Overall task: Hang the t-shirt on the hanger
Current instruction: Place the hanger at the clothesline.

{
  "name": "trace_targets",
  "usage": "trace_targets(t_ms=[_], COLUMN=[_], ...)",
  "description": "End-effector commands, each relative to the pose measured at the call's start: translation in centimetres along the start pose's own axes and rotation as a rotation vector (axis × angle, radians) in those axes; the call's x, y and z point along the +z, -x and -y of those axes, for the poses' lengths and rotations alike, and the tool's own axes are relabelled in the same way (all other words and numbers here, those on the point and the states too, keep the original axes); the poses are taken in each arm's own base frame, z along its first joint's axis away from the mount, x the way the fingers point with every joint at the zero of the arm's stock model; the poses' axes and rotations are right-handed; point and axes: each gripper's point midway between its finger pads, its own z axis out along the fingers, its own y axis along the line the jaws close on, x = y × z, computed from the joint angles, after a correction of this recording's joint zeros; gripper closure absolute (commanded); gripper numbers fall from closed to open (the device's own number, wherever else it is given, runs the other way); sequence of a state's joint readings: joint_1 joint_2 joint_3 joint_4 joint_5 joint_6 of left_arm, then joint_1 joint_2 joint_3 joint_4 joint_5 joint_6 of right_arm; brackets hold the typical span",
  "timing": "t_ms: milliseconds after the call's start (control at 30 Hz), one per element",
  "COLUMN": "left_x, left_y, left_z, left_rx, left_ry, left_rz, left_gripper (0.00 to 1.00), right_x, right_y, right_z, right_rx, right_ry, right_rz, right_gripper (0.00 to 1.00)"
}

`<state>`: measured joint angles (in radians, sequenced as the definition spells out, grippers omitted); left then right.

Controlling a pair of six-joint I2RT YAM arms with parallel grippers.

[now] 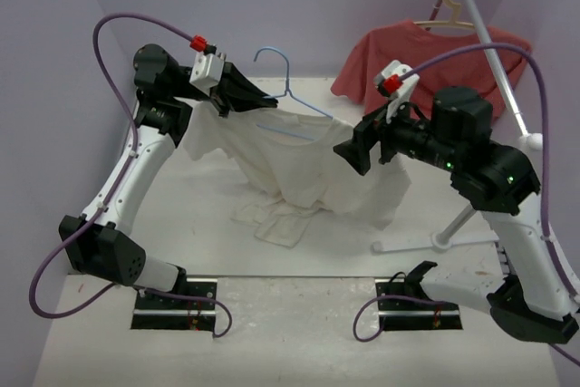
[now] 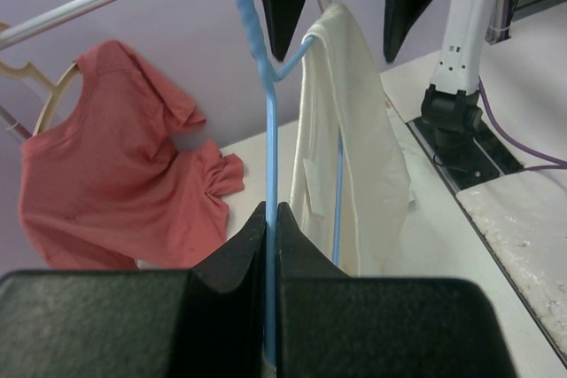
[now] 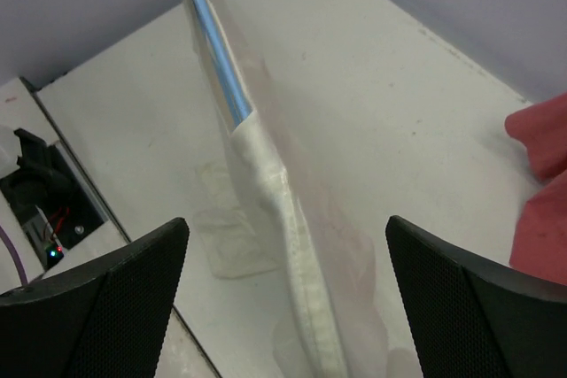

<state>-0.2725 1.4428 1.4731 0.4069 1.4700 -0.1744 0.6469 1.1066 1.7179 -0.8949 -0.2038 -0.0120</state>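
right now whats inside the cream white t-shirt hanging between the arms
The thin light-blue wire hanger runs into the cream-white cloth t-shirt; its hook and one arm show outside. How far it reaches inside is covered by cloth.

T-shirt partly on hanger

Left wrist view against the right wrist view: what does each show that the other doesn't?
Left wrist only: the wooden hanger carrying the red t-shirt. Right wrist only: the lower end of the t-shirt lying folded on the table. Both: the hanger wire with the t-shirt draped on it, the right gripper open with a finger either side of the cloth, and some red fabric.
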Motion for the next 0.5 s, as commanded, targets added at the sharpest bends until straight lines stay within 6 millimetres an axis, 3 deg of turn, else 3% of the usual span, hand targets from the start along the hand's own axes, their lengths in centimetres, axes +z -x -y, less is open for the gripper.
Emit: trace_targets(t_ms=[0,67,100,233,333,400,467], left_x=[0.0,0.0,0.0,0.1,0.1,0.0,-0.2], left_y=[1.3,1.3,1.4,1.6,1.6,1.5,1.4], left_z=[4.1,4.4,4.4,3.7,2.6,0.8,-1.6], left_rx=[0.072,0.076,0.080,0.073,0.062,0.032,0.017], left_ry=[-0.220,-0.222,-0.220,-0.195,-0.141,-0.040,0.107], left_rz=[-0.029,-0.028,-0.029,-0.024,-0.014,0.002,0.013], left_gripper=[1.00,1.00,1.00,1.00,1.00,0.97,0.72], right_x=[1.4,1.9,2.2,3.2,3.4,3.0,2.8], right_y=[-0.7,-1.0,-1.4,-3.4,-3.3,-2.7,-2.3], right_z=[0.4,-0.6,-1.6,-2.4,-2.7,-2.3,-1.6], right_rx=[-0.050,-0.058,-0.053,-0.052,-0.047,-0.034,-0.001], right_ry=[-0.023,0.039,0.100,0.156,0.166,0.130,0.078], right_rz=[-0.075,-0.104,-0.127,-0.192,-0.167,-0.136,-0.113], right_gripper=[0.11,0.27,0.47,0.81,0.97,1.00,1.00])
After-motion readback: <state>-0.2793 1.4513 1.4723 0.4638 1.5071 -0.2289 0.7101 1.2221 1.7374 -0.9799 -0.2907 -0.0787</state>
